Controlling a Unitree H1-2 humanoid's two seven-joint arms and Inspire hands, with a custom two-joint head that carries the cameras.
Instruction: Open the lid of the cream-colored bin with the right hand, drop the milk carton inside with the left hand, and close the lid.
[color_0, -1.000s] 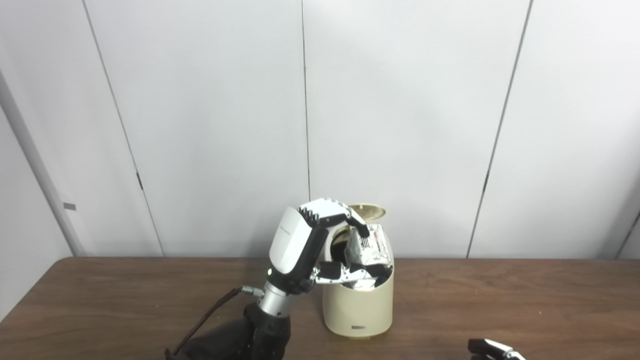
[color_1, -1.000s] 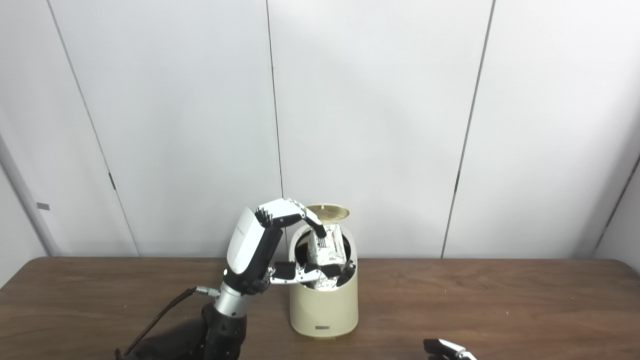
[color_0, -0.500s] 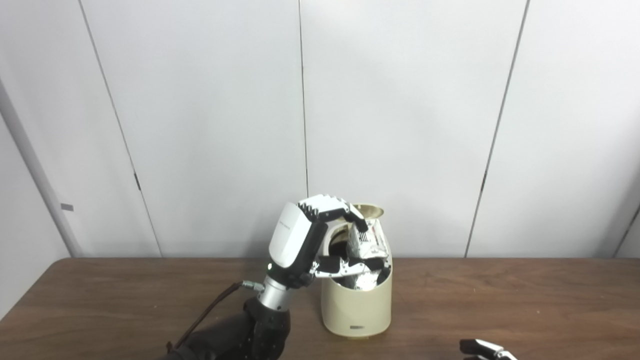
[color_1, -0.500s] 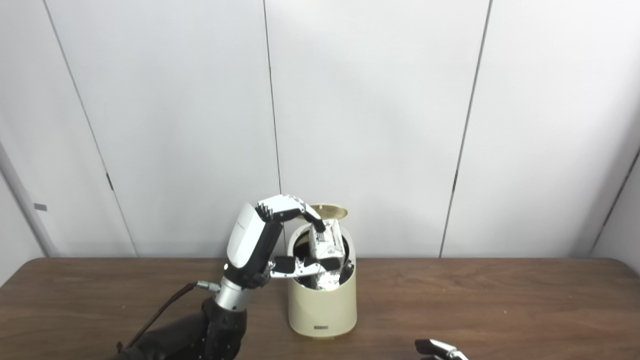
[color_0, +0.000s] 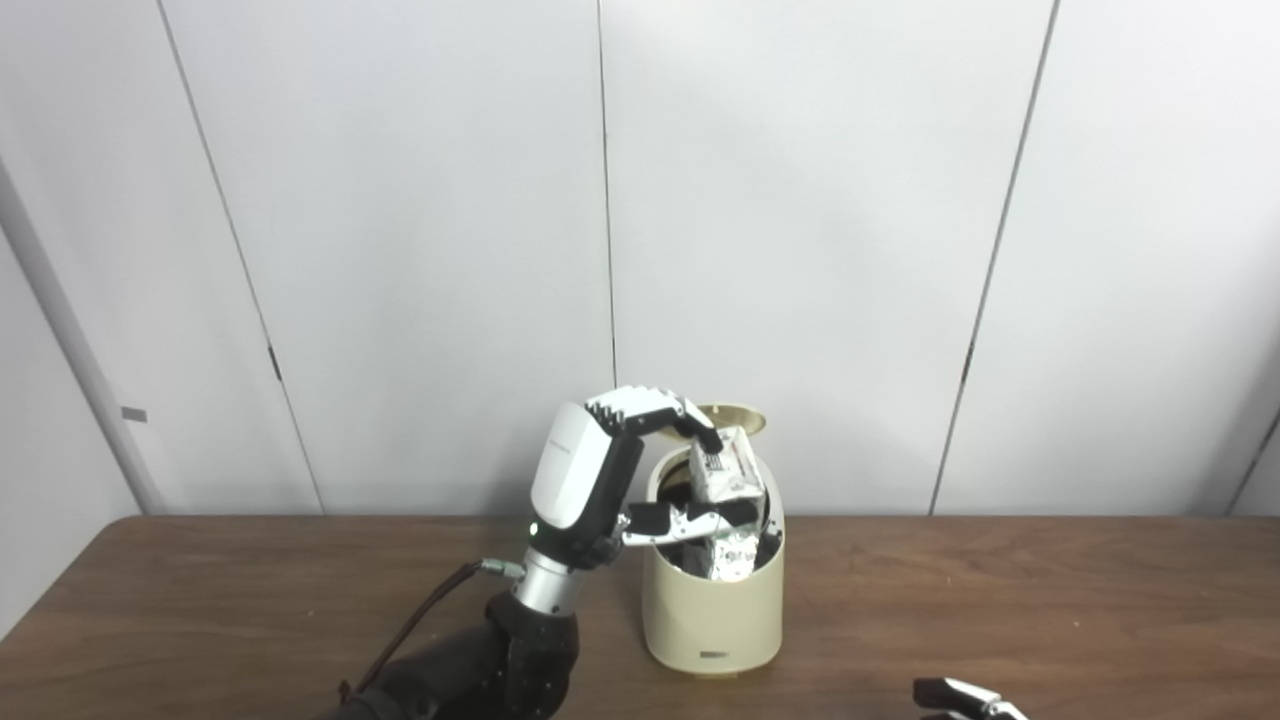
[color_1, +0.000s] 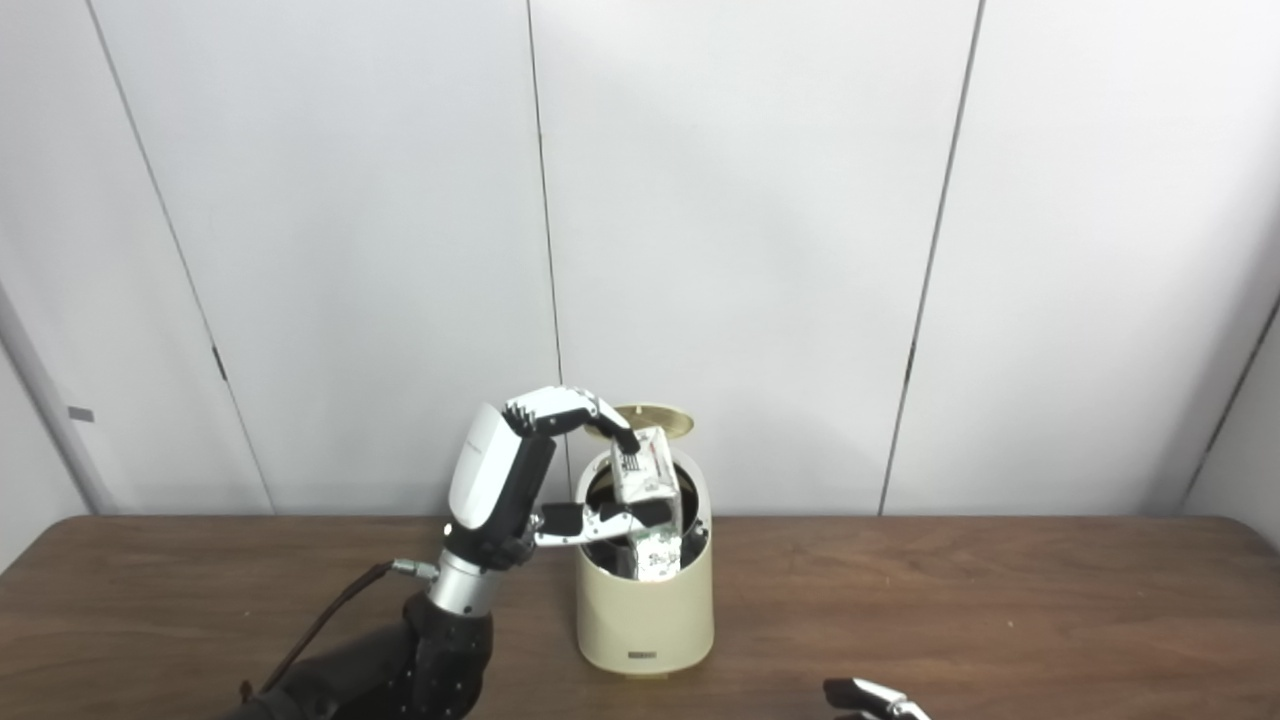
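A brown wooden worktop (color_0: 1000, 600) runs before a white panelled wall. At its centre stands the cream-colored bin (color_0: 712, 610), its round lid (color_0: 735, 418) tipped open at twelve o'clock behind the mouth. The left robot hand (color_0: 610, 480), at nine o'clock of the bin, grasps the milk carton (color_0: 722, 472) between fingers on top and thumb below. Over the last second the carton has risen slightly and tilted; it hangs at the mouth, its lower end already inside, not yet dropped. Release likely comes next, then closing the lid. The right robot hand (color_0: 965, 695) only peeks in at five o'clock; whether clenched or released cannot be told.
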